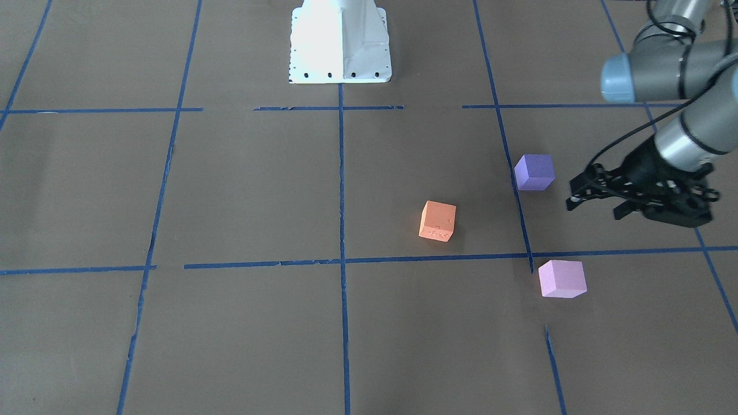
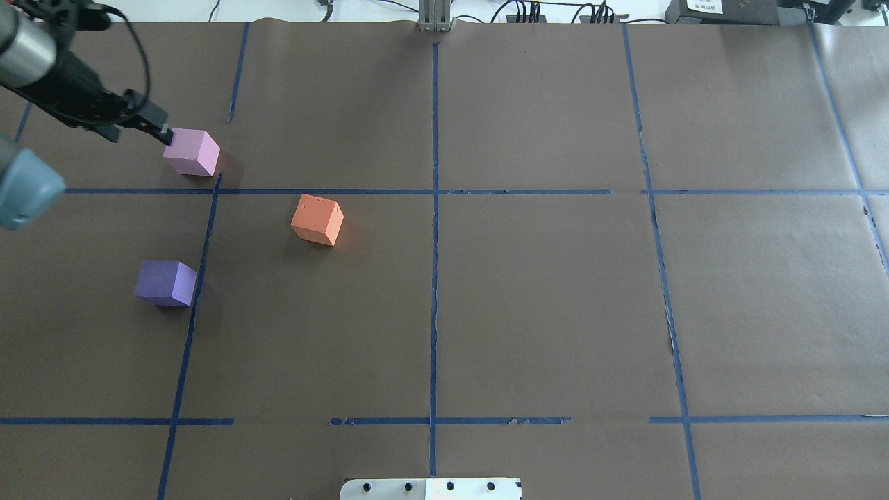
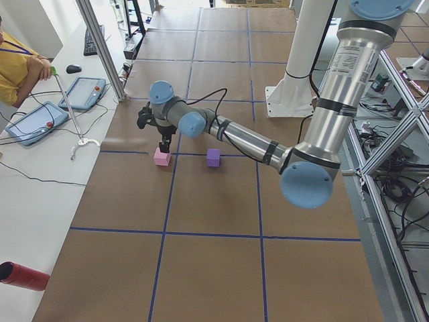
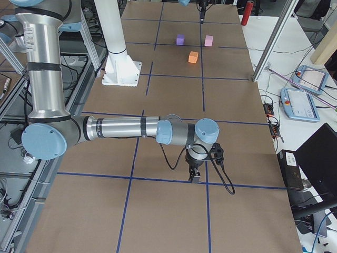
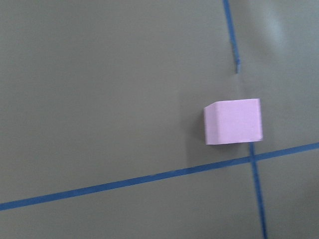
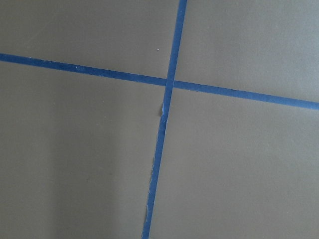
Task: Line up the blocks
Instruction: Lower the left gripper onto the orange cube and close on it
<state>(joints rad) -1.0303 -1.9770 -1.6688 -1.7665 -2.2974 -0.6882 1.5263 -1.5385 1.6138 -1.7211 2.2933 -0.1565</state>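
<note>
Three foam blocks lie apart on the brown table. The orange block (image 1: 437, 221) (image 2: 317, 219) is nearest the middle. The dark purple block (image 1: 535, 172) (image 2: 165, 282) lies closer to the robot's side. The pale pink block (image 1: 562, 278) (image 2: 192, 153) (image 5: 233, 121) lies farthest out. My left gripper (image 1: 576, 193) (image 2: 161, 132) (image 3: 163, 144) hovers well above and beside the pink block, is open and holds nothing. My right gripper (image 4: 195, 177) hangs well above bare table far from the blocks; I cannot tell whether it is open or shut.
Blue tape lines (image 2: 435, 208) divide the table into squares. The robot's white base (image 1: 340, 52) stands at the near edge. An operator (image 3: 17, 67), tablets and a red cylinder (image 3: 23, 276) are on a side table beyond the left end.
</note>
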